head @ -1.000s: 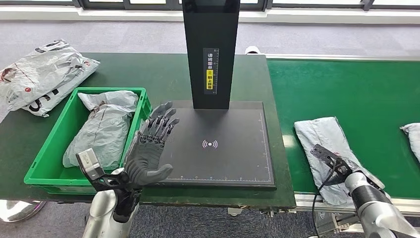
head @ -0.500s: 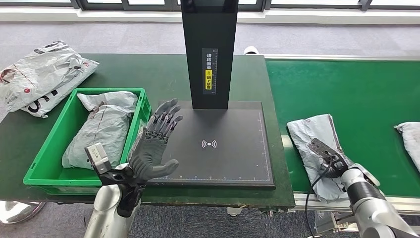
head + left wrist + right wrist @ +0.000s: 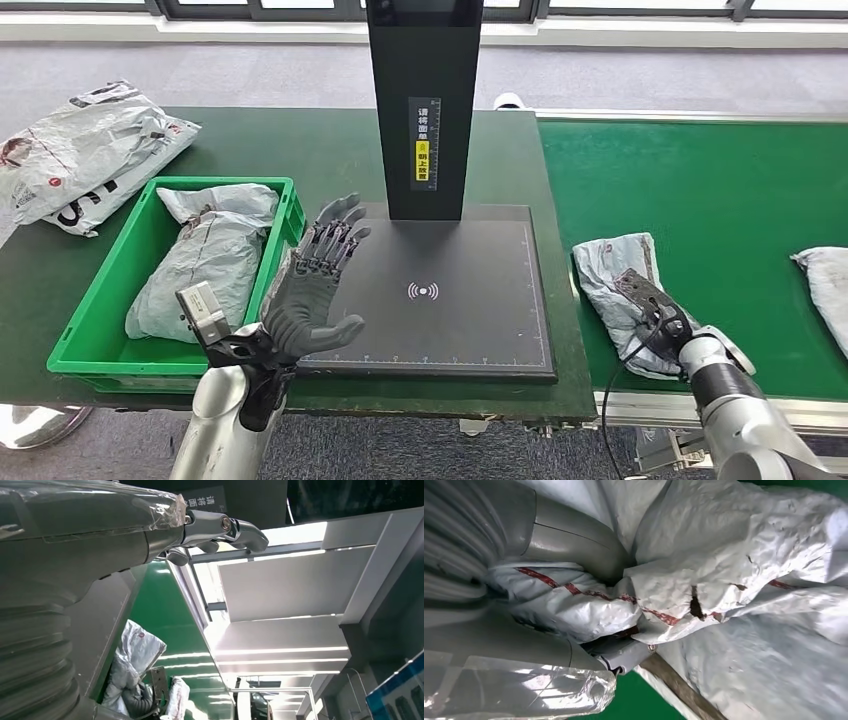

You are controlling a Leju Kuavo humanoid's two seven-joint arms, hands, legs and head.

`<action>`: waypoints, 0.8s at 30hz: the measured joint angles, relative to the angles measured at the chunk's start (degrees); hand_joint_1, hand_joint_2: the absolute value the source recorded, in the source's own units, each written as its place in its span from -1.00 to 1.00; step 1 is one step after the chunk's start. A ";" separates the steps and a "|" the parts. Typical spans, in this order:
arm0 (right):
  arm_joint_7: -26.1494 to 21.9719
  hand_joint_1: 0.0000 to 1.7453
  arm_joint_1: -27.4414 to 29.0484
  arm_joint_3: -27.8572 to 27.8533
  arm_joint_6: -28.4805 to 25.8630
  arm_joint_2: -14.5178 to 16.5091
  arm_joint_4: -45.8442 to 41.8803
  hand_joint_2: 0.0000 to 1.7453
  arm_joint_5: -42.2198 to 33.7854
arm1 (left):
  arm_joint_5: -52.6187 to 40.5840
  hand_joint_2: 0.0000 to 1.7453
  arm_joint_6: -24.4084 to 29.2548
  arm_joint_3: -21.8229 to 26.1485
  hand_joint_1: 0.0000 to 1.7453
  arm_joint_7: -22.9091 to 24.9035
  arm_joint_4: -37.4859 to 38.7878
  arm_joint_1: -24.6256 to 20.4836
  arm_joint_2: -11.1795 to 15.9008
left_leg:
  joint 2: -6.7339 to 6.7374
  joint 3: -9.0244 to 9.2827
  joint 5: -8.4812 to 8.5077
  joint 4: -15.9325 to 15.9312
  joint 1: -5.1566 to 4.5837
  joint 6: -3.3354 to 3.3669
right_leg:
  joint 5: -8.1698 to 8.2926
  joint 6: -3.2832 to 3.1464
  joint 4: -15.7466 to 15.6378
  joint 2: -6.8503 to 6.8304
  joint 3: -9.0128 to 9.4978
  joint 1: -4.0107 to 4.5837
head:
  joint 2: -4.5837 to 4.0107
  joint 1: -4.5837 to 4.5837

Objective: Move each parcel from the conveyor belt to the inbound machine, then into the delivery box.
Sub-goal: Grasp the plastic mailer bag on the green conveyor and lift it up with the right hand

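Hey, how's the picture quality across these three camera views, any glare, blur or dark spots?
Head view: even light, sharp. Left wrist view: bright ceiling panels wash out, while the left hand looks dark and soft. Right wrist view: the parcel is so close its plastic looks slightly soft, with shadow in the folds.

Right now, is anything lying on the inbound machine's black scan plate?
No. The scan plate is bare; the grey parcel is on the green belt.

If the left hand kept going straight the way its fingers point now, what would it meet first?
Most likely the black upright column of the inbound machine. The open left hand is raised over the near-left part of the black scan plate, fingers aimed forward and up. Depth is unclear, so it might pass just left of the column.
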 joint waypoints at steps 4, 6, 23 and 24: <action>-4.05 1.00 -0.66 -1.83 -1.11 0.76 -0.10 1.00 -1.74 | -0.26 1.00 0.57 0.14 -1.00 0.00 -0.62 0.63 -0.02 | -0.04 -0.03 0.00 0.00 0.00 0.00 | -0.01 0.00 0.00 -0.04 -0.03 0.00 | 0.00 0.00; -4.59 1.00 -1.01 -2.44 -1.23 1.03 -0.18 1.00 -1.96 | -0.38 1.00 0.61 0.21 -1.00 0.00 -0.84 0.79 -0.02 | -0.08 -0.05 0.00 0.00 0.00 0.00 | -0.02 0.01 0.00 -0.10 -0.04 0.00 | 0.00 0.00; -13.19 1.00 -1.21 -4.32 -2.91 3.06 -3.02 1.00 -5.89 | -1.72 1.00 2.96 0.51 -1.00 -0.14 -2.23 2.23 -0.16 | -0.12 -0.20 0.01 -0.01 -0.01 0.00 | -0.02 0.00 0.05 -0.14 -0.10 -0.01 | 0.00 0.01; -15.65 1.00 -0.99 -4.46 -3.07 4.12 -5.84 1.00 -7.73 | -2.07 1.00 3.69 0.63 -1.00 -0.17 -2.70 2.82 -0.24 | -0.08 -0.21 0.01 -0.01 -0.01 0.00 | -0.01 -0.01 0.06 -0.10 -0.14 -0.01 | 0.00 0.01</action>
